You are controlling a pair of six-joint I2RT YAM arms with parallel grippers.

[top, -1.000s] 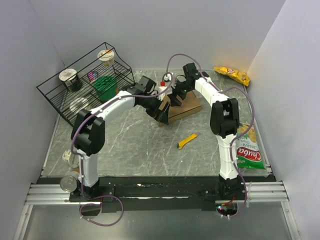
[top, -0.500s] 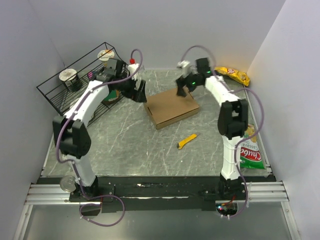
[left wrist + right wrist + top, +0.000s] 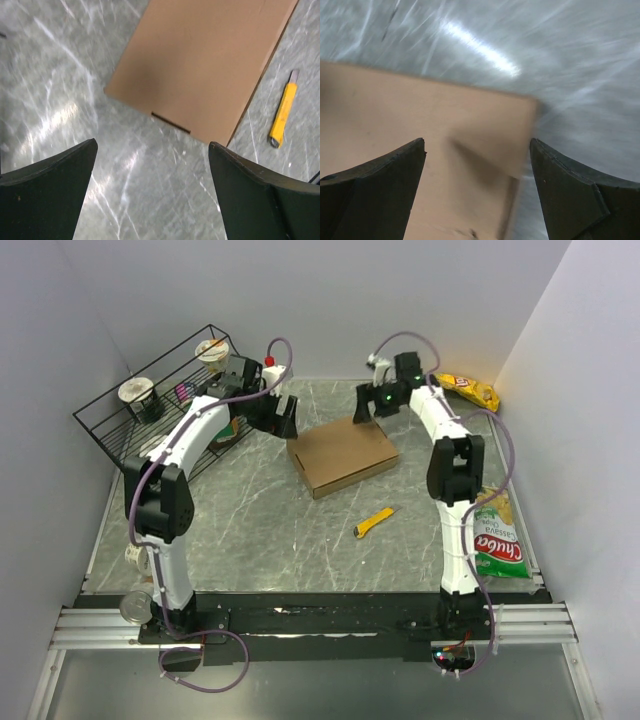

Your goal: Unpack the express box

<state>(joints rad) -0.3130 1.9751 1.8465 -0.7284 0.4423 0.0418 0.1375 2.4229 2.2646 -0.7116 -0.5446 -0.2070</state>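
1. The flat brown cardboard express box point(image 3: 343, 455) lies closed on the grey marbled table point(image 3: 250, 530). It is in the far middle part and turned at an angle.
2. The left gripper point(image 3: 283, 415) hangs just beside the left corner of the box. In the left wrist view its dark fingers point(image 3: 50, 190) stand wide apart with nothing between them, and the box is ahead of them, not touched.
3. The right gripper point(image 3: 362, 408) hangs at the far corner of the box. In the right wrist view its fingers point(image 3: 575, 195) are also spread wide and empty, with that corner below the gap.
4. A yellow utility knife point(image 3: 374, 523) lies on the table near the box, on its near right side, apart from it.
5. A black wire rack point(image 3: 105, 435) with paper cups point(image 3: 137, 392) stands at the far left.
6. A yellow snack bag point(image 3: 463, 388) lies at the far right, and a green and white snack bag point(image 3: 497, 545) at the right edge.
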